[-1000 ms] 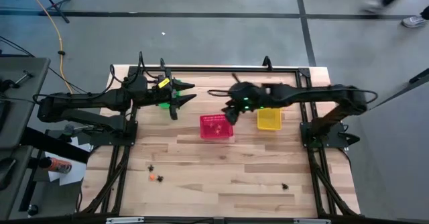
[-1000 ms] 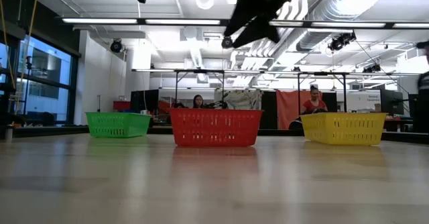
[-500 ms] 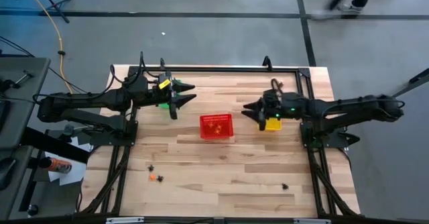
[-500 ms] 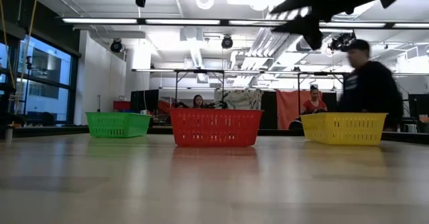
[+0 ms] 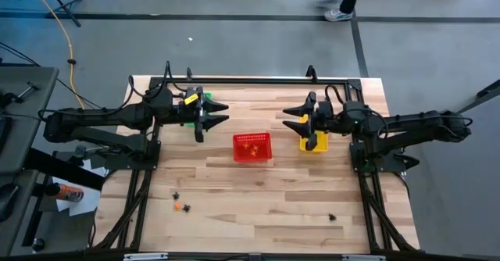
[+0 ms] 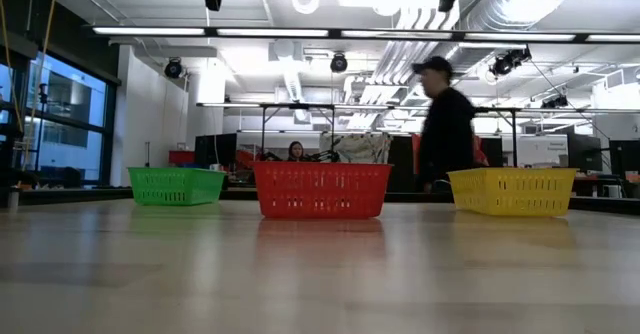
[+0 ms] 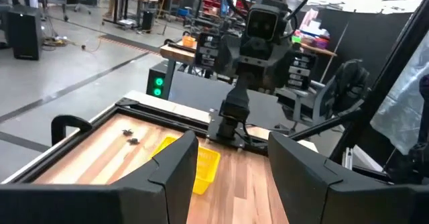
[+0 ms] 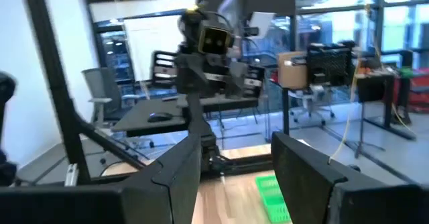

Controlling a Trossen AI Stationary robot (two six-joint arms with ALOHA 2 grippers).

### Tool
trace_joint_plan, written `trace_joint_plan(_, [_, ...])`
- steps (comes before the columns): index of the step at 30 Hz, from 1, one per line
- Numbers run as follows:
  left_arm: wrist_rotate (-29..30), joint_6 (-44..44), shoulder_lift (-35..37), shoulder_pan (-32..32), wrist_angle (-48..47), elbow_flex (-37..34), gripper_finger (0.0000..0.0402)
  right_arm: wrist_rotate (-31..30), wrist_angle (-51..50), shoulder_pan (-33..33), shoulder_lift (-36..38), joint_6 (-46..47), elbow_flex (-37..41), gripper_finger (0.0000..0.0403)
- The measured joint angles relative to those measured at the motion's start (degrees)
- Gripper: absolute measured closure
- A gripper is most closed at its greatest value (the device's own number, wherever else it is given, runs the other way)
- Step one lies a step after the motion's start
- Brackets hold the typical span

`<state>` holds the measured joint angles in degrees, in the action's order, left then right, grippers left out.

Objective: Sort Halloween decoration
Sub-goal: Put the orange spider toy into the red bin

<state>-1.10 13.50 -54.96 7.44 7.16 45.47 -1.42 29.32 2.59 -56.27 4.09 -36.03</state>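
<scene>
1. The left gripper [image 5: 216, 112] is held above the green basket [image 6: 177, 185] at the far side of the tabletop [image 5: 258, 191], its fingers parted and nothing between them.
2. The right gripper [image 5: 298, 119] is raised over the yellow basket [image 5: 314, 143], its fingers likewise spread and empty.
3. The red basket [image 5: 252, 147] is seen between the two grippers, nearer the front, with small orange trinkets [image 5: 251, 144] inside.
4. A few Halloween decoration pieces [image 5: 180, 205] are left on the tabletop, well apart from both grippers, toward the near edge; another dark piece [image 5: 332, 216] lies alone in front of the right gripper.
5. A person [image 6: 446, 134] is seen behind the baskets in the low view.
</scene>
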Motion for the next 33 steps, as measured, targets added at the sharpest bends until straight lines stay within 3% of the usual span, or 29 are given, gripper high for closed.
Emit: trace_joint_plan(33, [-0.1,-0.1,0.0,0.0,-3.1,0.0,0.0229,1.5,-1.0,0.0,0.0,-0.5,-0.3,0.0226])
